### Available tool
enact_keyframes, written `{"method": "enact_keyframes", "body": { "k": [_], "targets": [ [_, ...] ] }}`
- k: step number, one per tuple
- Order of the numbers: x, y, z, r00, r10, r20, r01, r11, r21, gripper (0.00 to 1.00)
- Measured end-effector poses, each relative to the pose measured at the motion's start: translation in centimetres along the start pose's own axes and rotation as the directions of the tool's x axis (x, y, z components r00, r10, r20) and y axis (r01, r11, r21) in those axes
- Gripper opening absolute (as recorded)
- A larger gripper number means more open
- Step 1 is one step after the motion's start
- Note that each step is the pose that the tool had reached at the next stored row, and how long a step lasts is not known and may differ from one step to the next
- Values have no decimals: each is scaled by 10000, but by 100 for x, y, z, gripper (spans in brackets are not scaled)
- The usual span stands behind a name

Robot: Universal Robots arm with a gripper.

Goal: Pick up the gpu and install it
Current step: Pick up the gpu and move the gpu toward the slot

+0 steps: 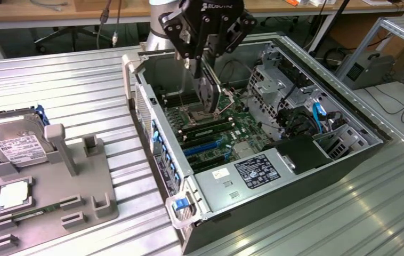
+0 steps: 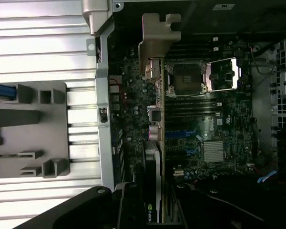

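Scene: the arm's gripper hangs above an open computer case that lies on its side on a ribbed metal tabletop.
Fingers: clenched on the gpu, pinching one end of the card between them.
Gpu: hanging on edge below the gripper, over the case's interior and clear of the motherboard. It is not seated in anything.
Wrist view: the gpu is seen edge-on, running away from the camera. Its silver bracket appears to be at the far end, held up near gripper level.
Below the card: the processor socket and the dark memory slots beside it lie just under the bracket end. The blue expansion slots sit further along the motherboard, apart from the card's edge.
Outside the case: a grey parts holder stands beside the case with a silver hard drive leaning on it, well apart from the gripper.
Risk, contact: the card's lower edge leads, so any drop inside the case could knock it into the open socket or the memory slots.
Risk, alignment: the card hangs crosswise rather than lying along a blue slot. Pushed down like this, its edge connector would likely miss the slot or jam against it.
Risk, grip: with only one end held, the card could swing or twist between the fingers.
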State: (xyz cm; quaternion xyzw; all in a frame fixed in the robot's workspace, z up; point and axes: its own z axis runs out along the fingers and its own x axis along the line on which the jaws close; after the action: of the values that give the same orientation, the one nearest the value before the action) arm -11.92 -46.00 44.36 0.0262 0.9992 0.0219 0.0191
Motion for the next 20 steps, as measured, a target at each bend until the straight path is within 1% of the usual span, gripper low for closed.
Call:
{"method": "enact_keyframes", "body": {
  "k": [2,7,12,16,18,20],
  "targets": [
    [-151,8,6,10000,-2,0,2,10000,0,27],
    [-388,20,15,10000,-7,0,7,10000,0,27],
    [-681,35,27,10000,-9,0,9,10000,0,27],
    [-861,44,34,10000,-11,-1,11,10000,-1,27],
    [-986,51,39,10000,-12,0,12,10000,-1,27],
    [-1073,55,43,10000,-13,0,13,10000,-1,27]
  ]
}}
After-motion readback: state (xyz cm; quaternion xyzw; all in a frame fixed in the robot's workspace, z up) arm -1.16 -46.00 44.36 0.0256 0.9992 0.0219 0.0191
